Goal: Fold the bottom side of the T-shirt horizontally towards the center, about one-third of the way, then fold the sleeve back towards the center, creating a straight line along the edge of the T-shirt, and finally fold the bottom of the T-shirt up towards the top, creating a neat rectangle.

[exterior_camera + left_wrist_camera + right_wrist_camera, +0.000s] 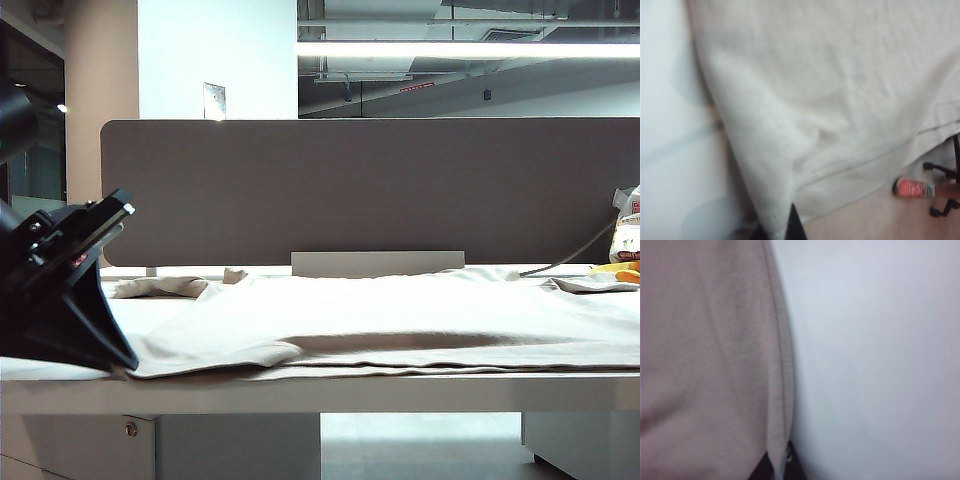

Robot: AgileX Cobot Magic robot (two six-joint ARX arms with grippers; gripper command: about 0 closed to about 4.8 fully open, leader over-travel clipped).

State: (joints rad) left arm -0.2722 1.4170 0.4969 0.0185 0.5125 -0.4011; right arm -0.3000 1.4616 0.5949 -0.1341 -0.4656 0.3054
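My left gripper [780, 231] and right gripper [781, 465] are both pinched tight — each clamps the T-shirt [400, 315] along its near edge.

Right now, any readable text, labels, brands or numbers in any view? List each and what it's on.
None legible.
Red sign on the ceiling beam, exterior view: too small to read.
Packet at the table's far right edge: red print, blurred.
Paper on the white wall: glare, unreadable.
Red-orange label on the floor below the T-shirt, left wrist view: blurred.
Right wrist view: only the T-shirt's hem and table, no text.
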